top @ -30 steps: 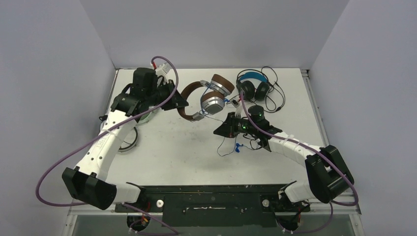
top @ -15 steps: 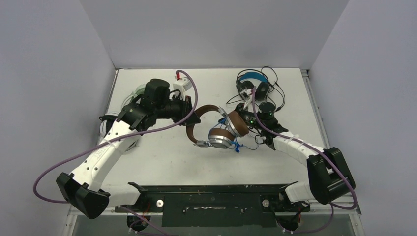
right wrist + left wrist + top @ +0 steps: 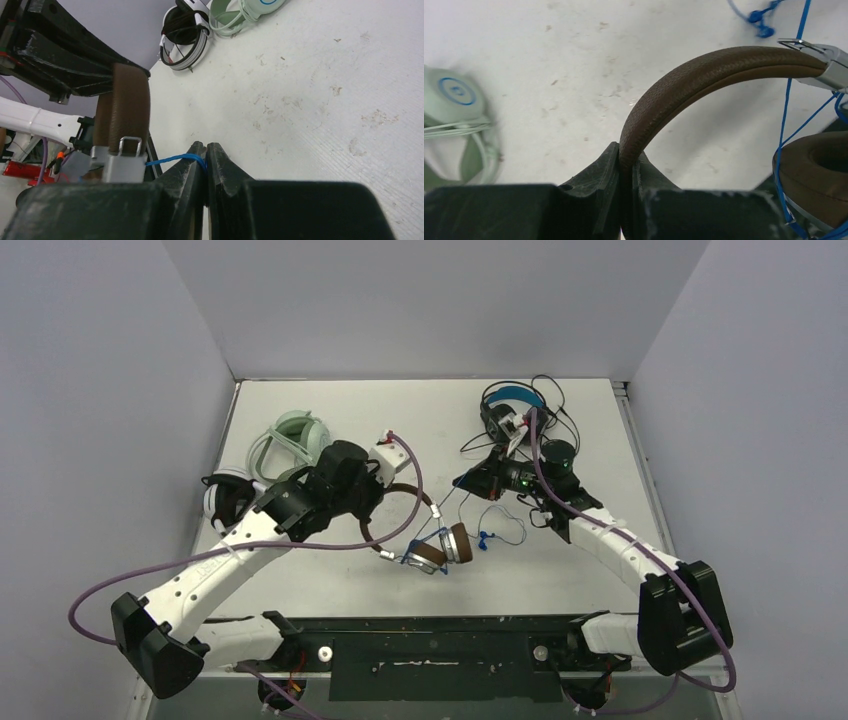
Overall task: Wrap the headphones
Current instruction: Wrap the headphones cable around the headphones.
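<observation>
My left gripper [image 3: 378, 502] [image 3: 625, 159] is shut on the headband of the brown headphones [image 3: 435, 550] [image 3: 704, 72] and holds them above the table's middle. Their thin blue cord [image 3: 500, 525] [image 3: 172, 159] runs right to my right gripper [image 3: 478, 480] [image 3: 205, 150], which is shut on it. The mint green headphones [image 3: 296, 436] [image 3: 240, 12] lie at the back left. The white and black headphones [image 3: 225, 495] [image 3: 182, 35] lie at the left edge. The black headphones with the blue headband [image 3: 512, 408] lie at the back right.
The grey walls close in the white table [image 3: 330, 580] on the left, back and right. The black headset's loose black cord [image 3: 560, 430] spreads at the back right beside my right arm.
My left gripper has carried the brown headphones from the back toward the near middle. My right gripper has moved up and right, drawing the blue cord out from them.
</observation>
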Robot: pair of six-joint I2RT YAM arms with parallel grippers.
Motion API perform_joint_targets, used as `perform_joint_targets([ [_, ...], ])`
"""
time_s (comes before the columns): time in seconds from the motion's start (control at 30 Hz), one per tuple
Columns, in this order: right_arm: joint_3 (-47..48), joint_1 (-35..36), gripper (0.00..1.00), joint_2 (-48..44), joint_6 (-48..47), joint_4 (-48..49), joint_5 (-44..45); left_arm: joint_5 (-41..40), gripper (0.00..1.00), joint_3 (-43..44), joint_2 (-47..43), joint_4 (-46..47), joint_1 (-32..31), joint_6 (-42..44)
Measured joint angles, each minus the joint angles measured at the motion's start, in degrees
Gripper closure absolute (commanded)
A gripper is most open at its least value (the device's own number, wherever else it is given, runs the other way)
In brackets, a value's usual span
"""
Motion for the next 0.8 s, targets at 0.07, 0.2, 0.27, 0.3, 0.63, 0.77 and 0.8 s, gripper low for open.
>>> perform_joint_targets([
  [0.07,2.21,0.09,0.98,-0.17,-2.58,-5.9,-0.76,-6.58,1.0,-2.6,-1.46,1.73,-1.29,3.85],
  [0.2,4.98,0.2,0.98,-0.5,-6.56,-15.1,-2.01,-15.47,1.0,-5.31,-4.0,6.25,-2.49,11.08],
  [0.27,6.21,0.59,0.98,-0.55,-8.02,-18.93,-2.64,-19.26,1.0,-6.19,-5.33,8.98,-2.82,15.04],
  [0.3,6.86,0.92,0.97,-0.55,-8.59,-20.55,-3.04,-21.03,1.0,-6.56,-5.9,10.12,-2.97,16.9],
  [0.63,12.61,7.96,0.93,1.11,-3.34,-23.45,-7.52,-37.11,1.0,-9.66,-3.04,20.85,-6.16,24.44],
  [0.77,11.04,10.25,0.91,2.01,4.79,-16.41,-7.3,-44.7,1.0,-9.57,0.02,24.35,-6.43,19.32],
  [0.8,10.4,10.43,0.91,2.14,6.49,-14.67,-6.84,-46.07,1.0,-9.38,0.74,24.55,-6.43,17.51],
])
